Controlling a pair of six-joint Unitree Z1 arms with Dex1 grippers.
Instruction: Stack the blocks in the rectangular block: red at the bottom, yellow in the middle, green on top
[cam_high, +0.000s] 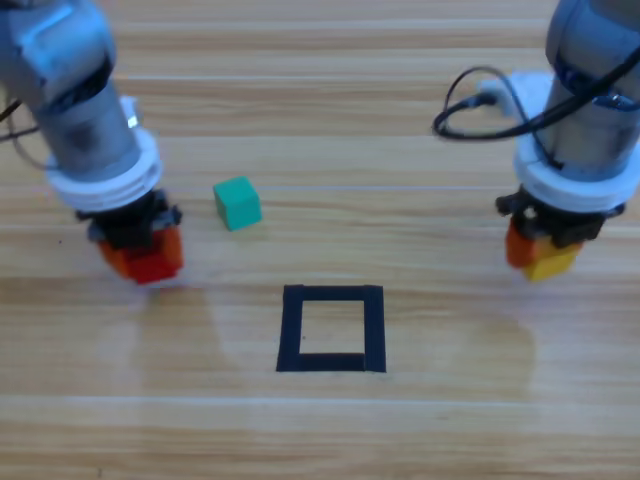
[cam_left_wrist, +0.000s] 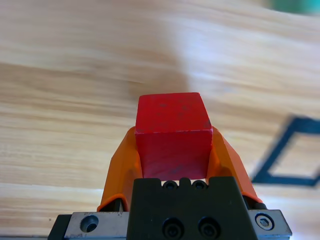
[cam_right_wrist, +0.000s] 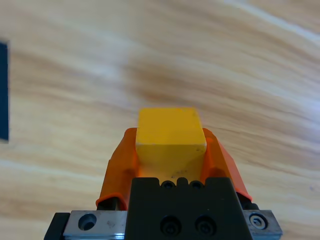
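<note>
Two arms are in view above the wooden table (cam_high: 420, 130), one on each side of the black tape square (cam_high: 332, 329).

Left side: the left gripper (cam_high: 143, 258) sits left of the square and holds the red cube (cam_high: 153, 266). In the left wrist view the orange jaws press against opposite side faces of the red cube (cam_left_wrist: 173, 135), pinching it. The top and front faces of the cube are exposed. A corner of the tape square (cam_left_wrist: 290, 155) appears at the right of that view, apart from the cube.

Right side: the right gripper (cam_high: 543, 256) sits right of the square and holds the yellow cube (cam_high: 551, 264). In the right wrist view the jaws clamp the yellow cube (cam_right_wrist: 170, 140) from both sides in the same manner.

Centre: the green cube (cam_high: 237, 203) rests on the table, above and to the left of the tape square, near the left gripper but not touching it. Its edges are turned slightly relative to the square.

The tape square holds no cube. All three cubes lie outside its outline.
</note>
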